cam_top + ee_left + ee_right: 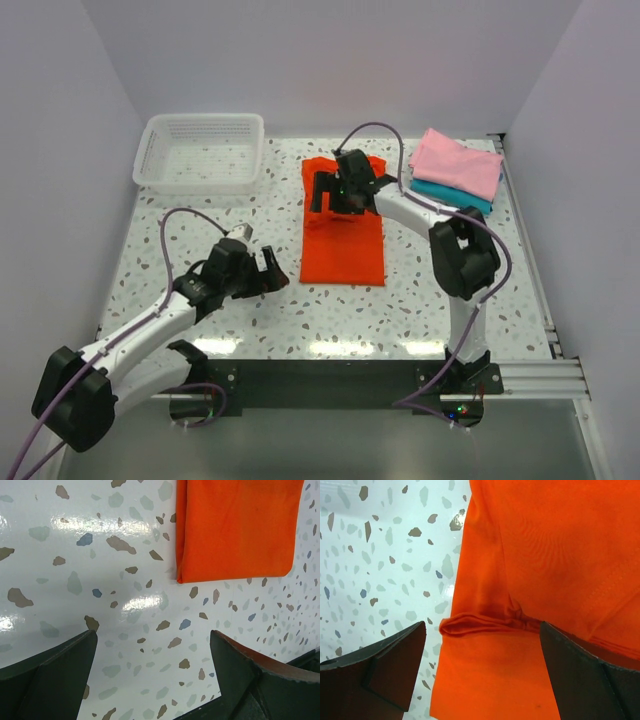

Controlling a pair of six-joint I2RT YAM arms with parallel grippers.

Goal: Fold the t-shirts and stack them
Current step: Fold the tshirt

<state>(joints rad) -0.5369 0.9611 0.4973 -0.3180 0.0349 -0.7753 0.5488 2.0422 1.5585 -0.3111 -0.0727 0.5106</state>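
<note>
Both jaws gape wide, empty: right jaws over the orange shirt [343,245] on the table [420,300], left jaws near it. Soft, light, limp cloth; likely best pinched at its folded edge.

The bench [75,555] is smooth and glossy, speckled like terrazzo (lamp glare streaks it). The orange-red t-shirt [560,545] is soft matt cloth, finely woven. The basket [200,184] is white plastic mesh.
</note>
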